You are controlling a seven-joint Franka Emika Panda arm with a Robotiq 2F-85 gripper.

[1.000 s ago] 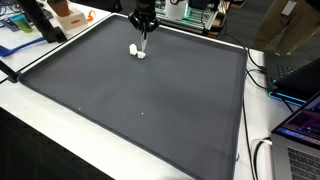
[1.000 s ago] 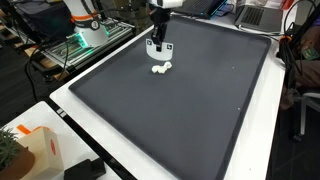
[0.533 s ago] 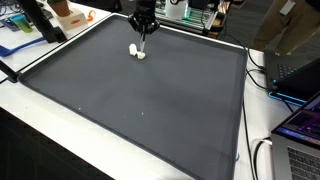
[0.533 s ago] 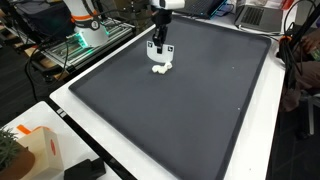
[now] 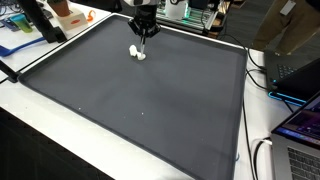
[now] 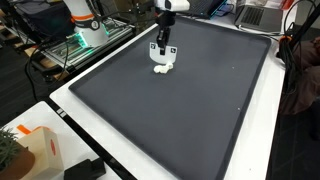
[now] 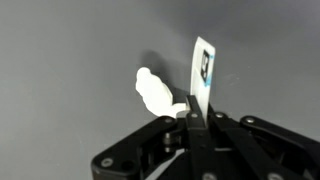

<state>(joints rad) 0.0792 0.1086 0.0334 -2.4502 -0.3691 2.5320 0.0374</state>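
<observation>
While the white table (image 5: 30, 100) spans the frame, we see a dark mat (image 5: 140, 100) covering most of it. At upper centre in both exterior views, the gripper (image 5: 145, 32) pinches a broad white piece (image 7: 203, 68). A small white lump (image 7: 155, 92) lies on the mat, just left of the piece in the wrist view.

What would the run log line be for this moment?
gripper: shut on broad white piece | white lump: on dark mat, beside piece
</observation>
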